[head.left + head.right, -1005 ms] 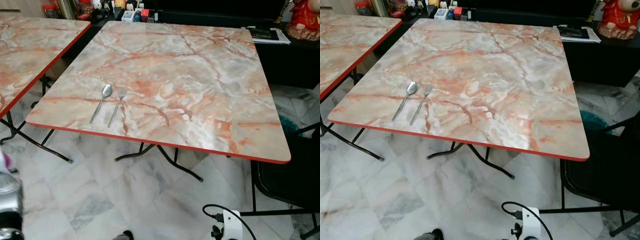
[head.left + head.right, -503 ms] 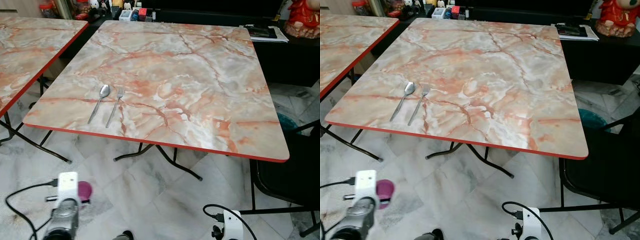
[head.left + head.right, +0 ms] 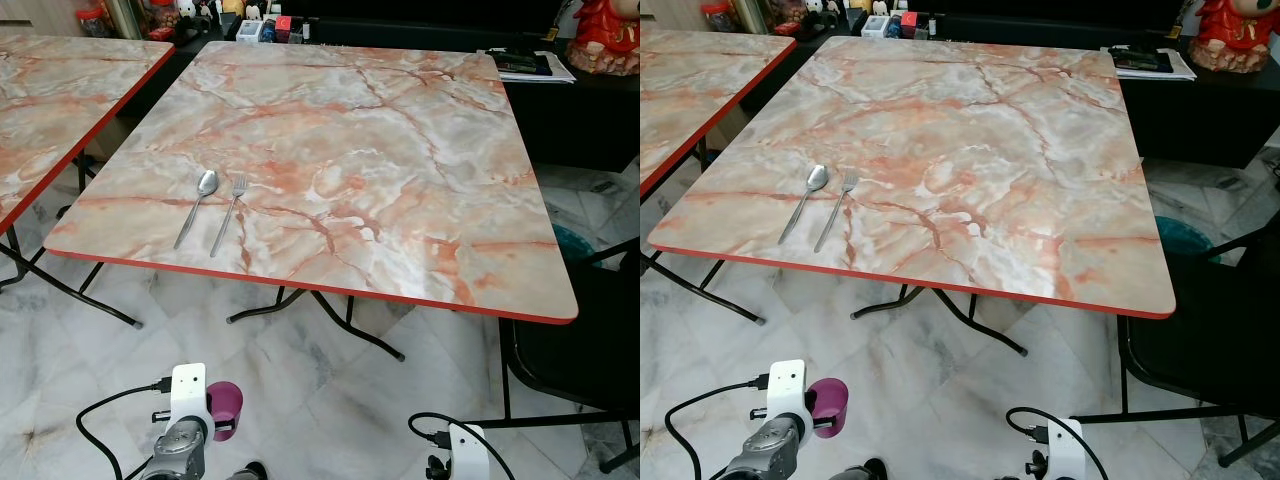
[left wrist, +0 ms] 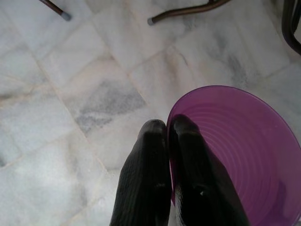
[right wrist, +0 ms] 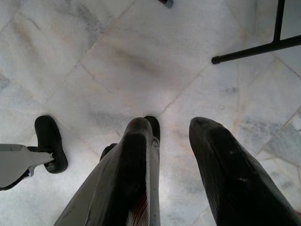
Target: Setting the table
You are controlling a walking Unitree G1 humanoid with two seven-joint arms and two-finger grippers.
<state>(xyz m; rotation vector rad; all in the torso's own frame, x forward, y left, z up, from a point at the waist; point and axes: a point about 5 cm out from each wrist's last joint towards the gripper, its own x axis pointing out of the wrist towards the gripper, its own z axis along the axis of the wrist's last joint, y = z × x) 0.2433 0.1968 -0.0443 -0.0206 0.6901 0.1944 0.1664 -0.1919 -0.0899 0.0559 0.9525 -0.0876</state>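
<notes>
Carrying a purple plastic cup at lower left, left gripper pinching its rim closed, presumably for the spoon and fork setting. Right gripper hanging parted, holding nothing.

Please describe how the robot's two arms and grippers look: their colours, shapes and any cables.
The left arm is silver metal ending in a white box-shaped wrist block with a black cable looping from it. The right arm ends in the same white block and black cable. The left gripper and the right gripper each have two long, rounded, matt black fingers.
</notes>
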